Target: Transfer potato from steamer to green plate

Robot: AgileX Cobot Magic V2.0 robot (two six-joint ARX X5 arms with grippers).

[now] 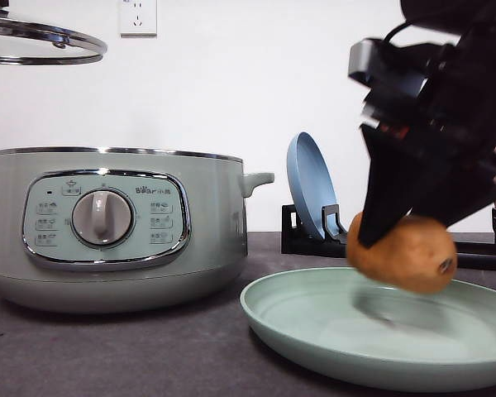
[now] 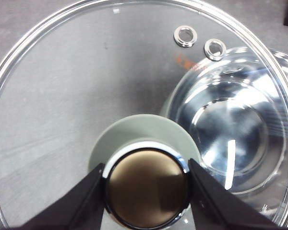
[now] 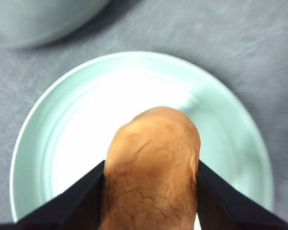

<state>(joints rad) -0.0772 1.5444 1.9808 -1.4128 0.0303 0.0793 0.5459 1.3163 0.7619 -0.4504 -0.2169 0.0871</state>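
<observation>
My right gripper [image 1: 397, 236] is shut on the orange-brown potato [image 1: 403, 255], which hangs just above the pale green plate [image 1: 314, 331] at the front right. In the right wrist view the potato [image 3: 152, 167] sits between the black fingers [image 3: 77, 203] over the plate's [image 3: 62, 120] middle. The pale-green steamer [image 1: 107, 231] stands uncovered at the left. My left gripper [image 2: 146, 184] is shut on the knob [image 2: 145, 187] of the glass lid [image 2: 62, 86], held up in the air above the steamer; the lid's rim [image 1: 41, 41] shows at the top left of the front view.
A blue plate [image 1: 307, 190] stands upright in a black rack [image 1: 314, 231] behind the green plate. A dark grey tabletop [image 1: 149, 347] runs to a white wall with a socket [image 1: 138, 16]. The steamer's shiny inner bowl [image 2: 230, 129] shows through the lid.
</observation>
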